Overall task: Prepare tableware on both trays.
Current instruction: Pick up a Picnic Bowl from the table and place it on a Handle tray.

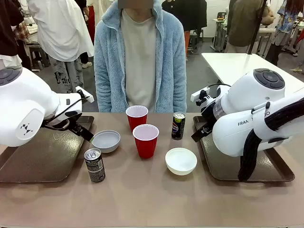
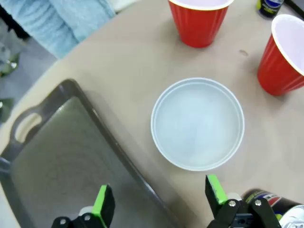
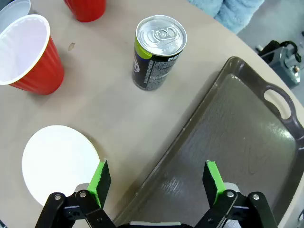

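We see the left tray (image 1: pixel 38 161), our left gripper (image 2: pixel 159 194) spread wide above its rim, a bowl (image 1: pixel 106 141) and can (image 1: pixel 94 165) just beside it on the table (image 1: pixel 152 199), two red cups (image 1: pixel 146 140) in the middle, second can (image 1: pixel 178 125), second bowl (image 1: pixel 181 160), our right gripper (image 3: pixel 156 183) released over the right tray (image 1: pixel 214 169)

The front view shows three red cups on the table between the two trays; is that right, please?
Not quite: the front view shows two, a far red cup and a near red cup, on the table between the left tray and right tray.
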`<state>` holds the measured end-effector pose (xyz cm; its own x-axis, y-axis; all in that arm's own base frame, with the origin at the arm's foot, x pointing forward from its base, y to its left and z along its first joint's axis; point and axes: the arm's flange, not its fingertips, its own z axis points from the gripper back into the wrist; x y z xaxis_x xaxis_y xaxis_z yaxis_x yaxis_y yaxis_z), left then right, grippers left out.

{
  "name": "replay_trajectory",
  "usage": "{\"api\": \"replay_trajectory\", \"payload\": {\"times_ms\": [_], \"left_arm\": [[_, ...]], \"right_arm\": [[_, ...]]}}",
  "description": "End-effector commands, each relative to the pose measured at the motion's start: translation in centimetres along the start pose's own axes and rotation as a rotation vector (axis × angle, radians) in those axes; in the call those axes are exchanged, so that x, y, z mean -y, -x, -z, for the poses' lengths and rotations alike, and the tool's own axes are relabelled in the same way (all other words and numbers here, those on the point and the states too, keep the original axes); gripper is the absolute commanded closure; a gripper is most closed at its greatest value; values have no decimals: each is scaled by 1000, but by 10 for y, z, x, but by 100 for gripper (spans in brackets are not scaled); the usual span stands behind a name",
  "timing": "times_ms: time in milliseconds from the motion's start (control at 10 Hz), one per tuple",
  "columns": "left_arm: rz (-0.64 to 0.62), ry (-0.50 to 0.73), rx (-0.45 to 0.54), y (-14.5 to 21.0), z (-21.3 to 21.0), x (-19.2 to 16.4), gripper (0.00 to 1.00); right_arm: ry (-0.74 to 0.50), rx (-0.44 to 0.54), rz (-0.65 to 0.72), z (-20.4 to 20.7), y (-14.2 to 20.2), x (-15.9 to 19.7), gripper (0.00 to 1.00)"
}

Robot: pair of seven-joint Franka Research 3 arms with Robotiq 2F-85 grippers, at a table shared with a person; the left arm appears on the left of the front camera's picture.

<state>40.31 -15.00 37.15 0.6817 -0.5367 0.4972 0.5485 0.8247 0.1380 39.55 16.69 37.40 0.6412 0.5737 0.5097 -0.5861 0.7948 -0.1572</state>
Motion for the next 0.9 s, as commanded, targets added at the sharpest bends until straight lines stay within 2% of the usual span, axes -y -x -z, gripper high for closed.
{"api": "replay_trajectory", "payload": {"times_ms": [0,800], "left_arm": [[0,0,0,0,0,0,0],[0,0,0,0,0,0,0]], "right_arm": [[0,0,0,0,0,0,0],[0,0,0,0,0,0,0]]}}
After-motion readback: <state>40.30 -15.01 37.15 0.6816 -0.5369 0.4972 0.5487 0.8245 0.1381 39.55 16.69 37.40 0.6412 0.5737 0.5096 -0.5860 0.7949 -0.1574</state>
